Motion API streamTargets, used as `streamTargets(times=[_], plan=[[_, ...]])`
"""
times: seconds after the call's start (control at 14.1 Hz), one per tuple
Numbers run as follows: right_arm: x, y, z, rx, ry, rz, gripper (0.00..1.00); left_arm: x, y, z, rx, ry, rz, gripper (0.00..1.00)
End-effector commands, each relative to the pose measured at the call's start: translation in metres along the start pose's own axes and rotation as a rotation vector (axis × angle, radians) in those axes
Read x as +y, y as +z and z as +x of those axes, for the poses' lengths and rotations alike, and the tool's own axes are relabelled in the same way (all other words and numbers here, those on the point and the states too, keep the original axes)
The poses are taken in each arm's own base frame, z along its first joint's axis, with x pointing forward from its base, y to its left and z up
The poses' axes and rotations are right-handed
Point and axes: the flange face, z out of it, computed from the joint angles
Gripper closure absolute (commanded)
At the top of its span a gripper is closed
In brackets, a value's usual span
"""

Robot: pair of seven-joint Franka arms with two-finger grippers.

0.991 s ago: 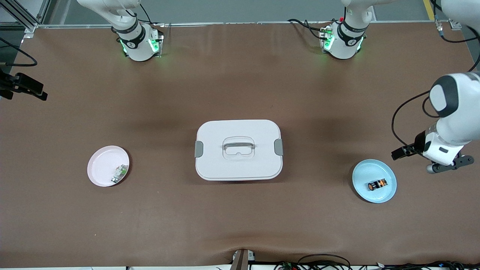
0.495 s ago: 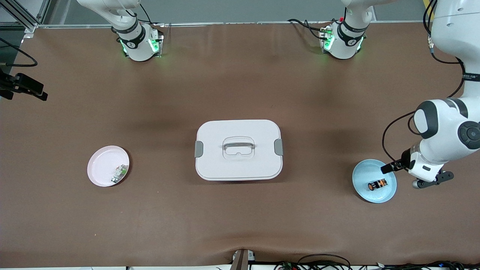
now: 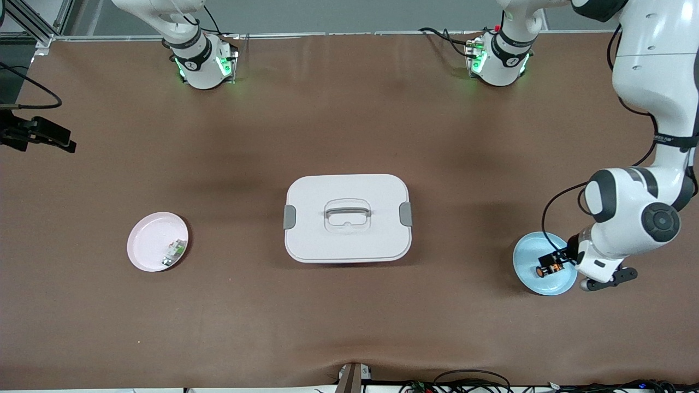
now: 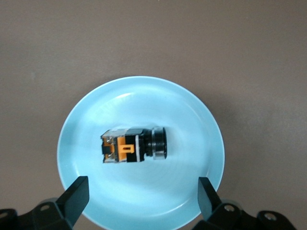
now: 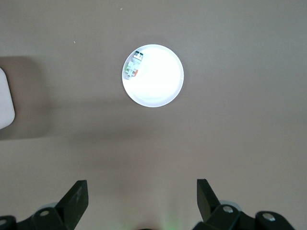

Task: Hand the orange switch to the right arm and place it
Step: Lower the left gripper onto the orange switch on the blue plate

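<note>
**Camera Placement and Shared Coverage**

Front view: mounted high, facing both robot bases, covering the whole table (image 3: 349,327) with the white lidded box (image 3: 347,218) at centre.

Left wrist view: aimed straight down, close above the blue plate (image 4: 86,124) at the left arm's end from the box; plate fills most of the picture. Same blue plate (image 3: 527,256) appears in front view.

Right wrist view: aimed straight down from much higher over the pink plate (image 5: 163,88) at the right arm's end from the box; box edge (image 5: 5,100) just included. Same pink plate (image 3: 147,240) appears in front view.

I see the small black-and-orange cylindrical switch (image 4: 134,146) lying on its side in the round light-blue plate (image 4: 192,115).
</note>
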Motion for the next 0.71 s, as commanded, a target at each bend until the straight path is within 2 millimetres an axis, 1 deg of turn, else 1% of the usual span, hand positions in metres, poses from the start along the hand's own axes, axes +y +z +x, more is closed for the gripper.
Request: streamTargets(times=[0.0,0.07,0.28,0.5,0.64], plan=[[-0.002,-0.010,-0.001,0.007,-0.009,-0.006,0.00,-0.003,0.013,0.012,0.041,-0.020,-0.018,0.00],[-0.001,-0.012,-0.001,0.013,-0.006,-0.006,0.00,-0.005,0.016,0.012,0.043,-0.020,-0.017,0.00],[0.001,-0.032,-0.003,0.057,0.003,-0.007,0.00,-0.008,0.029,0.014,0.055,-0.021,-0.018,0.00],[0.002,-0.038,-0.003,0.073,0.007,-0.012,0.00,-0.010,0.039,0.014,0.055,-0.012,-0.015,0.00],[0.002,-0.036,-0.004,0.065,-0.001,-0.006,0.00,-0.010,0.044,0.014,0.056,-0.007,-0.015,0.00]])
